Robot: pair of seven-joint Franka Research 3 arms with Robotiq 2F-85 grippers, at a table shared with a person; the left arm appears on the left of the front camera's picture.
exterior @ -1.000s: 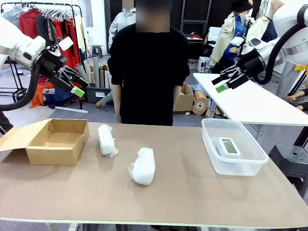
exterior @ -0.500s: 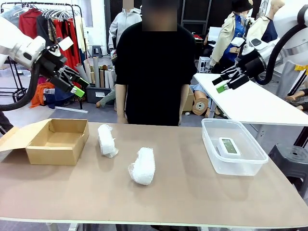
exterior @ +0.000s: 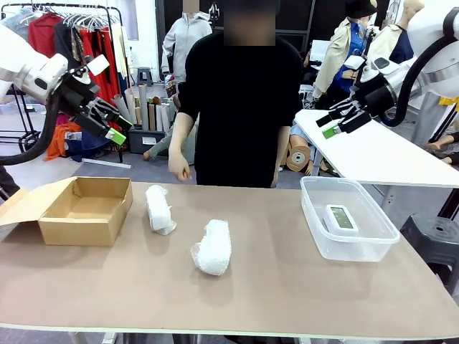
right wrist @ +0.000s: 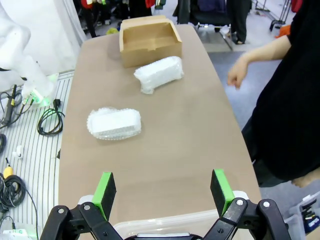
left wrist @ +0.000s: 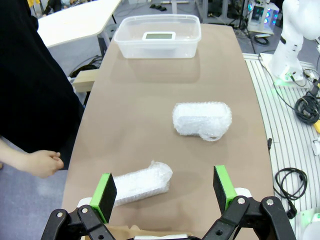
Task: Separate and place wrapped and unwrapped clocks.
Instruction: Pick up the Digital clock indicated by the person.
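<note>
The brown table (exterior: 287, 294) runs smooth and matte beneath both my arms. A person (exterior: 237, 107) in a plain black top stands at its far edge. One hand (exterior: 179, 169) is loosely curled just past that edge, well apart from either tool.

My left arm comes in high with the wrist bent down. The left gripper (exterior: 117, 129) hangs in the air, its fingers spread wide and nothing between the green pads. My right arm is raised in much the same way. The right gripper (exterior: 326, 125) tips down toward the table, also spread wide and empty.

Below the left gripper sits the cardboard box (exterior: 79, 233), open on top and square-cornered, with one flap folded out flat. Below the right gripper is the plastic tub (exterior: 349, 249), clear and thin-walled with rounded corners.

From the left wrist camera, the long bundle (left wrist: 142, 181) lies on the table just ahead of the left gripper, close to one green pad. It is an oblong in crinkly white wrapping. The plump bundle (left wrist: 202, 120) lies farther out from that gripper, between it and the tub. It is rounder, and its cover looks like bubble wrap, though I can't be sure at this sharpness.

The clock (exterior: 341, 217) lies flat inside the tub, under the right gripper. It is small, white and hard-cased, with rounded corners and a grey-green screen too small for me to read.
</note>
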